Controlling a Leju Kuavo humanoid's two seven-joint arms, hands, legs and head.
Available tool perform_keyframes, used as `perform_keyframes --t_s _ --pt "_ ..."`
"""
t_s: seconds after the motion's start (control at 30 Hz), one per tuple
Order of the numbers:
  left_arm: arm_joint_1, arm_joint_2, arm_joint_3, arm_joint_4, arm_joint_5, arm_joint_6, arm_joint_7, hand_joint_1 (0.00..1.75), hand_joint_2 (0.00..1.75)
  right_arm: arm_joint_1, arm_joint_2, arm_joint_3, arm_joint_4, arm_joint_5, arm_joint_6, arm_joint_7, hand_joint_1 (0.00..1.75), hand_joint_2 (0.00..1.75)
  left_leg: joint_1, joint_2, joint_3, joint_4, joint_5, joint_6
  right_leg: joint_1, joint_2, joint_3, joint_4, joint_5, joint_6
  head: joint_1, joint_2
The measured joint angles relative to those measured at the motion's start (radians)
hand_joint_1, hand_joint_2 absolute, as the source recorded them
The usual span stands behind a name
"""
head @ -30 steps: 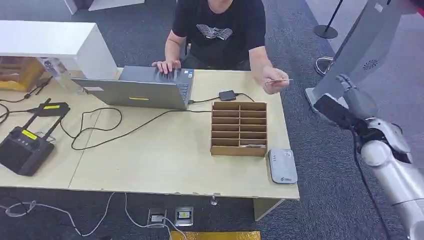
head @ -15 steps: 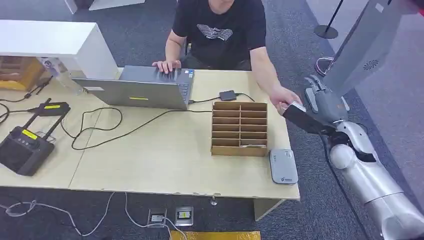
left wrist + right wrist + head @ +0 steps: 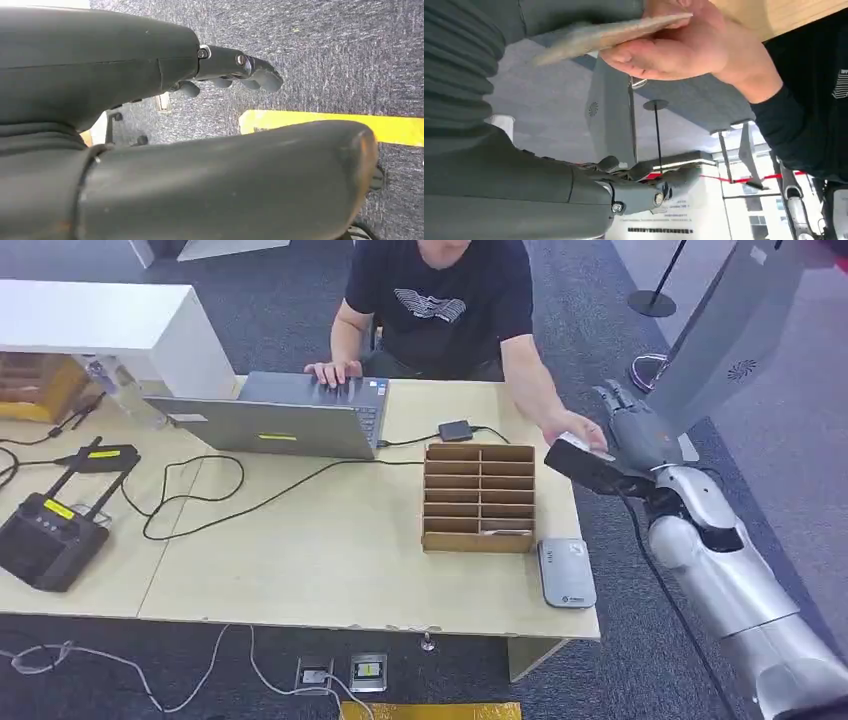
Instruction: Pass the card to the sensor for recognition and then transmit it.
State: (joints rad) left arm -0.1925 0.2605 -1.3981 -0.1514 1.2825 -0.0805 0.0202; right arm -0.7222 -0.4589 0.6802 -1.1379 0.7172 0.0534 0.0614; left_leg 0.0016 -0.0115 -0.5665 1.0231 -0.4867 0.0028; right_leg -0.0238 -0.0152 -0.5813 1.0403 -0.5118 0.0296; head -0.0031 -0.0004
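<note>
the right hand (image 3: 630, 430) has its fingers (image 3: 659, 186) spread apart and holds nothing. the card (image 3: 609, 35) lies just beside its thumb, pinched in a person's hand (image 3: 684, 47) off the table's (image 3: 330, 560) far right corner. the left hand (image 3: 235, 70) hangs over carpet, fingers loosely curled, empty.

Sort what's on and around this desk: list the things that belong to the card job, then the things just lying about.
For the job:
- card, held out by the person's hand
- right hand, beside that card
- grey sensor pad at the desk's corner
- wooden slotted box

Lying about:
- laptop
- black router
- small black adapter
- cables
</note>
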Motion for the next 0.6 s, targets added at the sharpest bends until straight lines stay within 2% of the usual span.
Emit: perform_keyframes --t_s 0.2,0.6 --pt "0.001 0.0 0.0 0.0 0.006 0.0 0.008 0.0 0.0 0.0 -0.001 -0.006 -0.066 -0.006 0.065 0.033 1.75 1.75 0.0 0.0 0.0 0.0 0.0 0.0 0.0 0.0 0.0 0.0 0.0 0.0 0.0 0.0" --pt "0.001 -0.004 0.0 -0.001 0.006 0.0 0.012 0.0 0.0 0.005 -0.012 -0.04 -0.177 0.002 0.13 0.074 1.75 1.75 0.0 0.001 0.0 0.0 0.0 0.0 0.0 0.001 0.0 0.0 0.0 0.0 0.0 0.0"
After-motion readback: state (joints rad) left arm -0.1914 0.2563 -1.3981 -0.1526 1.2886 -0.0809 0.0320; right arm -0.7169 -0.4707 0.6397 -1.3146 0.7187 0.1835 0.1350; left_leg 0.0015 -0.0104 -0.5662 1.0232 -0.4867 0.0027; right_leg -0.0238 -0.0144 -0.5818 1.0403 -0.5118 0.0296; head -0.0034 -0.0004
